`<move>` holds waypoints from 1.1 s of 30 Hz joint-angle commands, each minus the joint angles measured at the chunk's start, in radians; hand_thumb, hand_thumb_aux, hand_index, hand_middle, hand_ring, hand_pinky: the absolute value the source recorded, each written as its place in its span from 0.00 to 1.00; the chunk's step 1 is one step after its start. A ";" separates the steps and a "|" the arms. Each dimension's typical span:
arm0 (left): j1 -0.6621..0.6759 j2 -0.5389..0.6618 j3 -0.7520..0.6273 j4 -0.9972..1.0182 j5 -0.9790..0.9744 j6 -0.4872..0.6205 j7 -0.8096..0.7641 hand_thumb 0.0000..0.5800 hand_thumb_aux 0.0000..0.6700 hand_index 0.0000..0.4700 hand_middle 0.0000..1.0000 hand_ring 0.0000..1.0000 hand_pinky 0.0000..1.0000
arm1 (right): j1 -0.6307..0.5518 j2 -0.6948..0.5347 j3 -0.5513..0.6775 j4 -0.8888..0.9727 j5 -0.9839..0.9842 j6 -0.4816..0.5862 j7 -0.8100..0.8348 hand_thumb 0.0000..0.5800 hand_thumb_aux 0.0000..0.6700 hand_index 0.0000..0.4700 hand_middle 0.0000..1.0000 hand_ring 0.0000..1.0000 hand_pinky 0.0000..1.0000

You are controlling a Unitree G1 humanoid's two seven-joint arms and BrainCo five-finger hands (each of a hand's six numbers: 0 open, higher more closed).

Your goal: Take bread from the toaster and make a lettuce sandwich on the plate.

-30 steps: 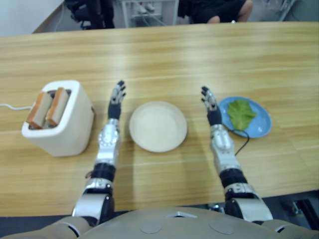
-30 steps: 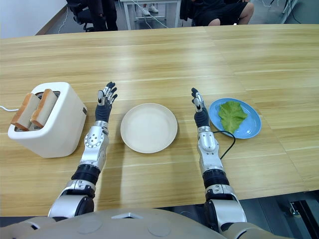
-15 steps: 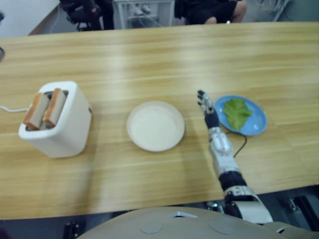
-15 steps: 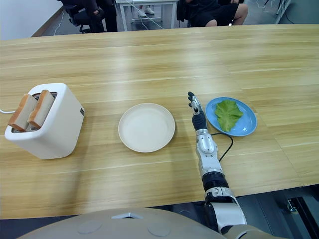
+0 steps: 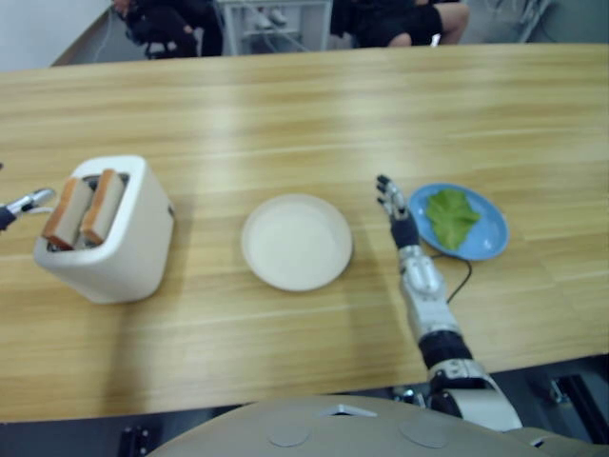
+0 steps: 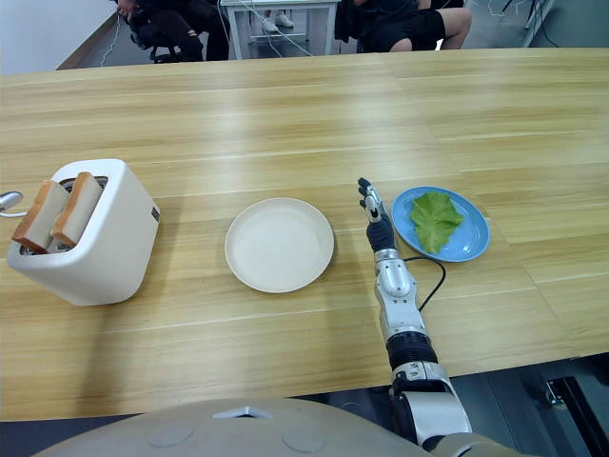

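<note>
Nothing assembled yet: both bread slices stand in the toaster at 9 o'clock of the bare plate, lettuce waits on the blue plate at 3 o'clock, right hand lies outstretched and holding nothing between the plates, and left hand sits at the toaster's 9 o'clock, open and empty.

You've got one toaster at nine o'clock, two bread slices in it, one cream plate, one blue plate, and one lettuce leaf.

Likely an office or lab: a long pale wooden table spans the frame; beyond it, a black office chair at upper left, white metal furniture legs at top centre, grey floor at upper right.
</note>
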 commanded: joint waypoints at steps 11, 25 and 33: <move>0.003 -0.021 -0.099 0.044 0.050 0.047 -0.054 0.00 0.00 0.00 0.00 0.00 0.00 | 0.036 -0.005 -0.007 -0.028 0.013 0.037 0.005 0.00 0.00 0.00 0.00 0.00 0.00; 0.007 -0.016 -0.144 0.107 0.098 0.089 -0.046 0.00 0.00 0.00 0.00 0.00 0.00 | 0.059 -0.011 -0.011 -0.067 0.015 0.063 0.010 0.00 0.00 0.00 0.00 0.00 0.00; 0.009 -0.017 -0.142 0.104 0.113 0.112 -0.054 0.00 0.00 0.00 0.00 0.00 0.00 | 0.069 -0.011 -0.012 -0.083 0.017 0.074 0.010 0.00 0.00 0.00 0.00 0.00 0.00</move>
